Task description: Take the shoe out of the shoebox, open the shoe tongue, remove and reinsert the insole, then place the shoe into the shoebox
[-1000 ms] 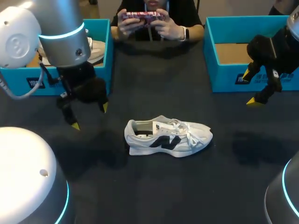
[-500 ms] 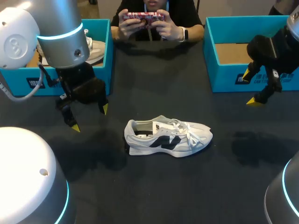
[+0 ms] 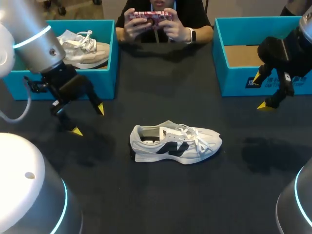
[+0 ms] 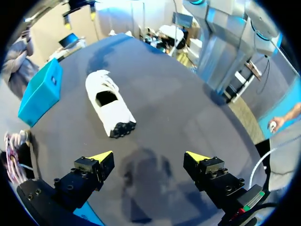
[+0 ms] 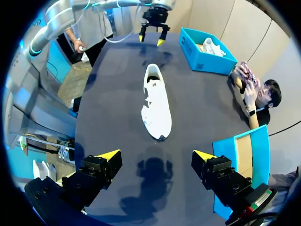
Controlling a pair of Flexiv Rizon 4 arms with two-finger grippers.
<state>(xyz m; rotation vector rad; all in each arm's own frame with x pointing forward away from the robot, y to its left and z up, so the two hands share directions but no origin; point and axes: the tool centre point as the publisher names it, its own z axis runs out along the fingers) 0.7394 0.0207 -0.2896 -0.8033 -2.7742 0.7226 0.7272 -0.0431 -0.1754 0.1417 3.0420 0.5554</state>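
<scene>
So: shoe (image 3: 175,144) sitting upright | left gripper (image 4: 148,156) wide open, empty, off its heel end | right gripper (image 5: 156,155) open too, past its toe | insole (image 3: 148,140) probably inside, hard to see

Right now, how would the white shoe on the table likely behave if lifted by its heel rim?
The shoe looks soft-topped, so the heel rim would probably squash rather than hold stiff. Its loose laces would likely dangle and might snag. It stands upright on a flat sole, so a nudge should slide it, not roll it.
</scene>
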